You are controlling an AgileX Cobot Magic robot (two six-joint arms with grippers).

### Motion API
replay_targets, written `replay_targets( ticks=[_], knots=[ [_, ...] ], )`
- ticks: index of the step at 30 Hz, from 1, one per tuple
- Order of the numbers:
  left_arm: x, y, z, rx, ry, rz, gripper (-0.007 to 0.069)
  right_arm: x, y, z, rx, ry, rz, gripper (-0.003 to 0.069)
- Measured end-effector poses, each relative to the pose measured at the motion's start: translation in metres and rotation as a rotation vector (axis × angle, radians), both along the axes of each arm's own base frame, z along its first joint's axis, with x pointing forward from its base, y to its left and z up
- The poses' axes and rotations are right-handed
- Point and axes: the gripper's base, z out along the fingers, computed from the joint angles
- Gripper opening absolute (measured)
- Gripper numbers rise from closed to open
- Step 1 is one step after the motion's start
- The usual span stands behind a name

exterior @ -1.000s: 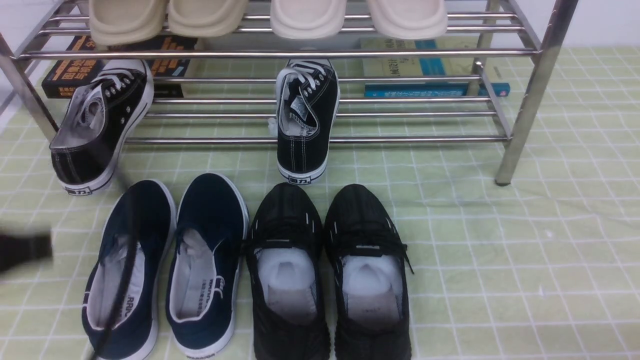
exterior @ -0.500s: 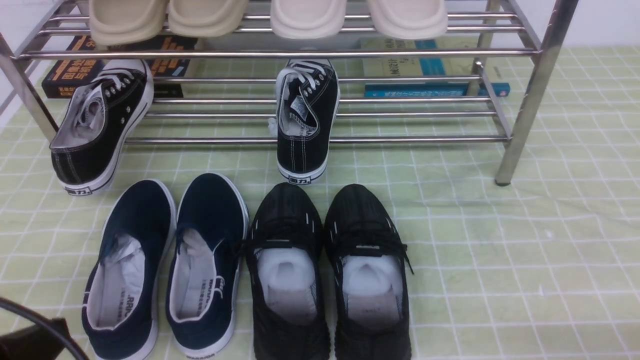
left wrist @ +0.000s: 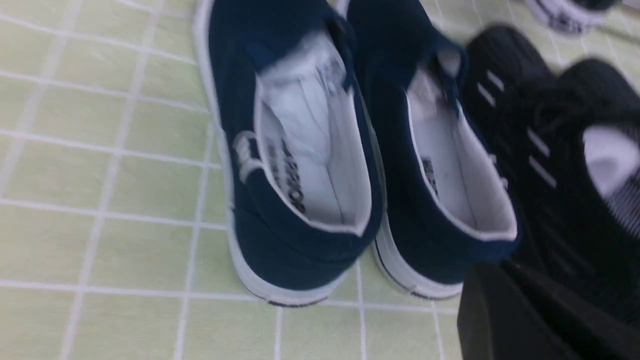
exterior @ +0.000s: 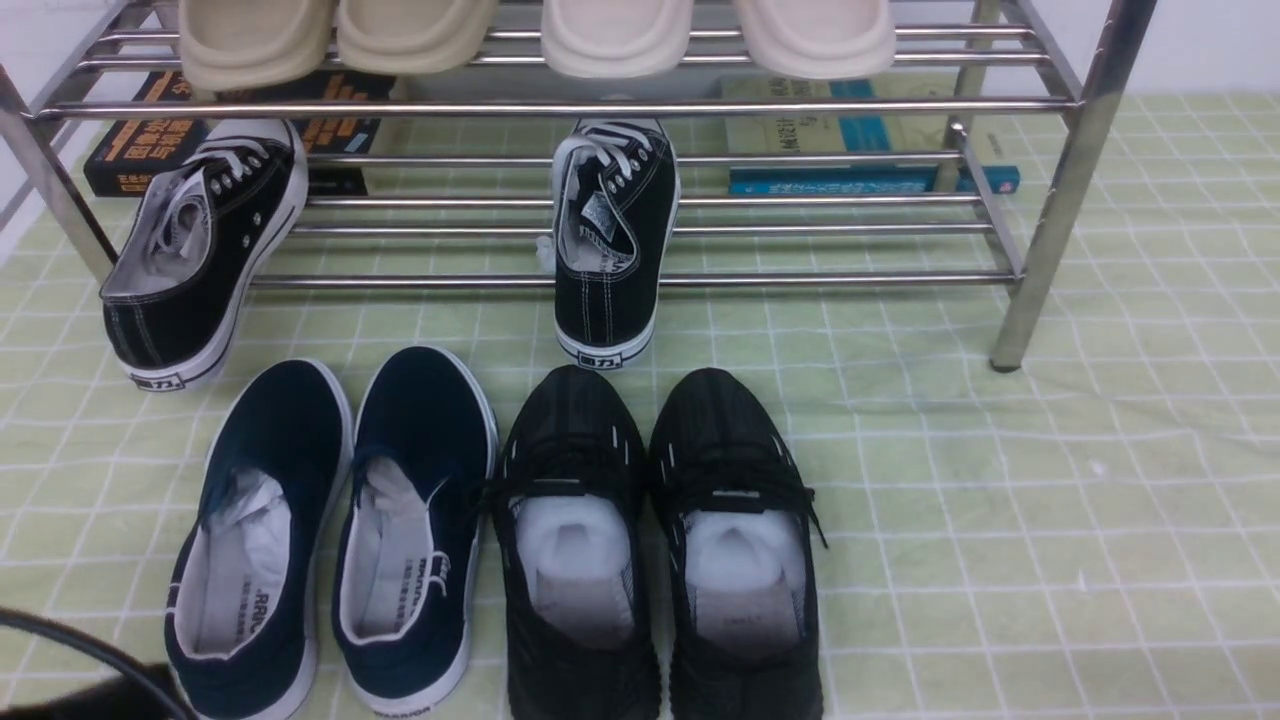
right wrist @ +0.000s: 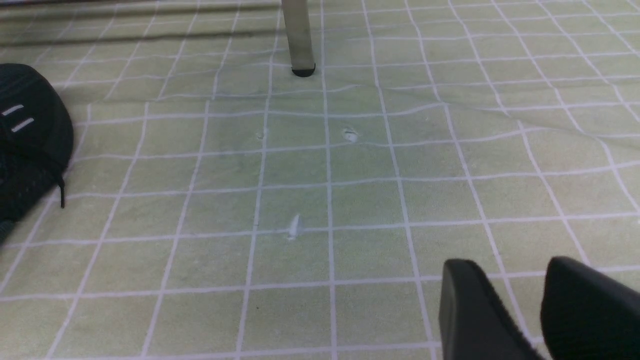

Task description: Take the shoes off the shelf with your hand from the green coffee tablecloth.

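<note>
The two navy-blue slip-on shoes [exterior: 250, 540] [exterior: 410, 530] stand side by side on the green tablecloth [exterior: 1000, 500], in front of the chrome shelf [exterior: 560, 105], heels toward me. They also show in the left wrist view [left wrist: 300, 150] [left wrist: 440, 175]. My left gripper [left wrist: 550, 310] hovers just behind their heels and touches neither. Only one dark finger [left wrist: 495, 310] stands out; the rest merges with a black shoe. In the front view only a black corner [exterior: 100, 700] and a cable show. My right gripper [right wrist: 520, 295] is slightly open and empty over bare cloth.
Two all-black mesh sneakers [exterior: 575, 540] [exterior: 735, 540] stand right of the navy pair. Two black white-laced sneakers [exterior: 195, 250] [exterior: 610, 230] lean off the shelf's lower tier. Beige slippers [exterior: 430, 30] sit on the top tier, books [exterior: 860, 150] behind. A shelf leg [right wrist: 300, 35] stands ahead of the right gripper.
My left arm has drawn back from the left edge, where its cable crossed the left navy shoe, down into the bottom left corner. The shoes have not moved.
</note>
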Motion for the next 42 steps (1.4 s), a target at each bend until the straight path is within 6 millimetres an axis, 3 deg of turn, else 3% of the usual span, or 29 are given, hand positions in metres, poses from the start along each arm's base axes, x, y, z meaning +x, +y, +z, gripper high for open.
replay_targets(
  ticks=[5,16,42],
  knots=[
    [-0.001,0.002,-0.021,0.039,-0.057,-0.005,0.0036,0.0,0.0,0.0,0.0,0.0,0.0,0.0239],
    [-0.02,0.021,-0.052,0.104,-0.103,0.213,0.0043,0.0,0.0,0.0,0.0,0.0,0.0,0.0239],
    [-0.021,0.023,-0.051,0.116,-0.186,0.228,0.0071,0.0,0.0,0.0,0.0,0.0,0.0,0.0239]
  ],
)
